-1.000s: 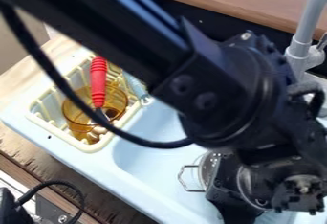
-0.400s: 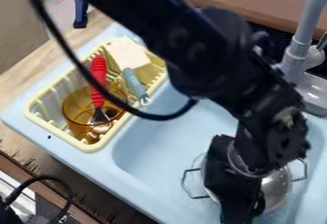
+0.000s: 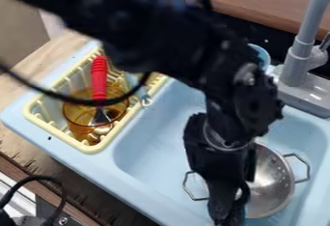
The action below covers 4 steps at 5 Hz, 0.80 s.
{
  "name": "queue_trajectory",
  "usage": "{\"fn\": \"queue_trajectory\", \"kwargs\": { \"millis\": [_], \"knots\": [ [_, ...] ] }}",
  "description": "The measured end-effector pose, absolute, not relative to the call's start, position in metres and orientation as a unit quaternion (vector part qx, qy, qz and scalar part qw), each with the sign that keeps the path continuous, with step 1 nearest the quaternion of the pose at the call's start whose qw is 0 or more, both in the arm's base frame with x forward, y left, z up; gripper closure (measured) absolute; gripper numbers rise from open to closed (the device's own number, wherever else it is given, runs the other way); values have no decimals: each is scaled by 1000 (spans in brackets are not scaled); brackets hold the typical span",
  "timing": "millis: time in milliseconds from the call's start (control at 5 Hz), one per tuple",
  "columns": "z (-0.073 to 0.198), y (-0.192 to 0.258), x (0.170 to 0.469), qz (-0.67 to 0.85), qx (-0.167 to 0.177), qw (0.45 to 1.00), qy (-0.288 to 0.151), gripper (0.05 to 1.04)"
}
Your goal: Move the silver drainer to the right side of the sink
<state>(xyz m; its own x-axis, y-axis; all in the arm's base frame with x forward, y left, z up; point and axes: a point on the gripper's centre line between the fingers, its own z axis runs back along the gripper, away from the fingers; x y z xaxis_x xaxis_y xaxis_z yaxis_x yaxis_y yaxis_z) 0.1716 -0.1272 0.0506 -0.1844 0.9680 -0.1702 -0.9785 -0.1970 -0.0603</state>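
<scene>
The fingers (image 3: pixel 222 201) point down at the bottom of the frame, right of centre, just in front of the silver drainer as you look at it; you can't tell from here whether they are spread, pressed together or pinching the drainer. Your silver drainer (image 3: pixel 274 181) is in the lower right of the frame, in the light blue sink (image 3: pixel 158 133), partly hidden by the arm (image 3: pixel 226 70). You can see one wire handle out to its right and another to the left of the fingers.

Farther out, you have the grey faucet (image 3: pixel 298 58) at the upper right. On the left is the pale yellow rack (image 3: pixel 93 148), with an amber container (image 3: pixel 80 123) and a red-handled utensil (image 3: pixel 99 77) in it. Your bench (image 3: pixel 29 145) shows its wood along the left and below the sink's edge, with a black cable (image 3: pixel 38 177) at the lower left.
</scene>
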Motion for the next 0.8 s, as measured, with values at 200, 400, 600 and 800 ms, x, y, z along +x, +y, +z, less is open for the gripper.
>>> {"fn": "queue_trajectory", "kwargs": {
  "millis": [200, 400, 600, 800],
  "knots": [
    [54, -116, 170, 770, -48, 635, -36, 85],
    [41, -98, 184, 775, -11, 628, -68, 85],
    [42, -69, 198, 808, -6, 584, -80, 85],
    [49, -48, 210, 831, -2, 554, -59, 85]
  ]
}}
